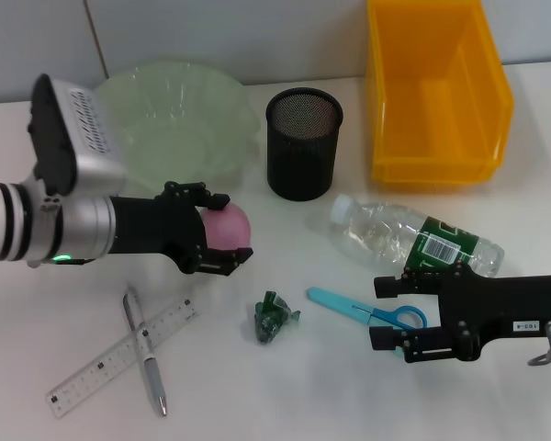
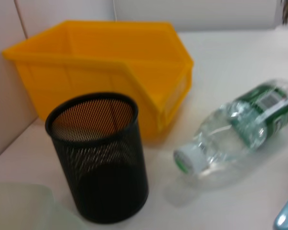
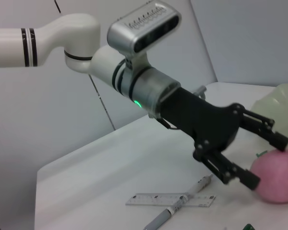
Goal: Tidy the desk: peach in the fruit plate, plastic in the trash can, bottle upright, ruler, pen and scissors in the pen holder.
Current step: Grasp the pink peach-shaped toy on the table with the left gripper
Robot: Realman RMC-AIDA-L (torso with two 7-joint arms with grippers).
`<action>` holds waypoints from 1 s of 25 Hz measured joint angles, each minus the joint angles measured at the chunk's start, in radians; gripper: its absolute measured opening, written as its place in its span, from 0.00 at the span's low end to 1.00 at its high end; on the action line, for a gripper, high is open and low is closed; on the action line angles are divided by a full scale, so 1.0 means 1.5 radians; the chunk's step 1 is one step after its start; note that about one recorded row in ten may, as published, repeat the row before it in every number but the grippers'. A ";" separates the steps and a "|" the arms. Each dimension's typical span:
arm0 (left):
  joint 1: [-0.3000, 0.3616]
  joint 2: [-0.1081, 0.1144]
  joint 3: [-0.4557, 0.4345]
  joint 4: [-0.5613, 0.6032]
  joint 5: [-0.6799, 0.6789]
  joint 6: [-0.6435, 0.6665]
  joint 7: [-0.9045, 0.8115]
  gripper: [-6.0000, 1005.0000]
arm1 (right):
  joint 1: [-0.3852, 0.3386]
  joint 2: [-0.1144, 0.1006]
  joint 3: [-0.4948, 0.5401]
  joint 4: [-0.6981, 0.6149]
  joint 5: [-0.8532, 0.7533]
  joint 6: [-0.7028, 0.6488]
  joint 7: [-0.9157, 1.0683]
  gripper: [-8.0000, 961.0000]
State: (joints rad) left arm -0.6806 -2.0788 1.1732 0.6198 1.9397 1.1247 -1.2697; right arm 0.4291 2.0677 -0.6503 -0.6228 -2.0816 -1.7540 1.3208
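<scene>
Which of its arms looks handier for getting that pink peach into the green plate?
The left: its left gripper already brackets the peach, beside the fruit plate. The right gripper sits by the scissors.

Counter [image 1: 285, 386] layout, far row to near edge.
Far: fruit plate [image 1: 179, 119] left, pen holder [image 1: 304, 142] centre, trash can [image 1: 436, 92] right. Mid: peach [image 1: 226, 227] left, bottle [image 1: 413, 236] lying right. Near: pen [image 1: 145, 351] crossing ruler [image 1: 121, 356] left, plastic [image 1: 275, 317] centre, scissors [image 1: 367, 309] right.
</scene>
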 joint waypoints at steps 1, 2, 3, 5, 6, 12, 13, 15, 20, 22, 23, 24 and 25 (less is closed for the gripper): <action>0.000 0.000 0.016 0.000 -0.005 -0.015 0.000 0.82 | 0.000 0.000 0.000 0.000 0.000 0.000 0.000 0.80; 0.000 0.000 0.016 0.000 -0.005 -0.015 0.000 0.82 | 0.000 0.000 0.000 0.000 0.000 0.000 0.000 0.80; 0.001 0.000 0.039 -0.001 -0.011 -0.034 0.001 0.82 | 0.001 0.000 0.000 0.000 0.000 0.000 0.000 0.80; 0.003 0.000 0.081 0.000 -0.019 -0.070 0.000 0.82 | 0.001 0.000 0.000 0.000 0.000 0.000 0.000 0.80; 0.004 0.000 0.097 0.001 -0.021 -0.082 -0.001 0.82 | 0.001 -0.001 0.000 0.000 0.000 0.000 0.000 0.80; 0.005 0.000 0.113 0.002 -0.029 -0.100 -0.002 0.82 | 0.002 -0.001 0.001 0.000 0.000 -0.001 0.004 0.80; 0.006 0.000 0.113 0.002 -0.031 -0.104 -0.002 0.82 | 0.002 -0.001 0.001 0.000 0.000 -0.002 0.006 0.80; 0.006 0.000 0.113 0.002 -0.031 -0.104 -0.002 0.82 | 0.002 -0.002 0.002 0.000 0.000 -0.003 0.006 0.80; 0.008 0.000 0.114 0.001 -0.033 -0.111 -0.006 0.79 | 0.002 -0.003 0.006 0.000 0.001 -0.005 0.007 0.80; 0.009 0.000 0.115 0.001 -0.033 -0.111 -0.006 0.72 | 0.002 -0.003 0.007 0.000 0.001 -0.005 0.007 0.80; 0.009 0.000 0.115 0.002 -0.034 -0.111 -0.006 0.69 | 0.002 -0.003 0.007 0.000 0.001 -0.005 0.008 0.80; 0.010 0.000 0.115 0.002 -0.036 -0.111 -0.006 0.66 | 0.002 -0.003 0.007 0.000 0.001 -0.006 0.008 0.80; 0.010 0.000 0.115 0.002 -0.038 -0.110 -0.006 0.62 | 0.002 -0.003 0.007 0.000 0.001 -0.006 0.008 0.80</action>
State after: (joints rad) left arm -0.6649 -2.0784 1.3462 0.6232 1.8823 0.9601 -1.2794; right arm 0.4326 2.0625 -0.6397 -0.6228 -2.0800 -1.7625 1.3329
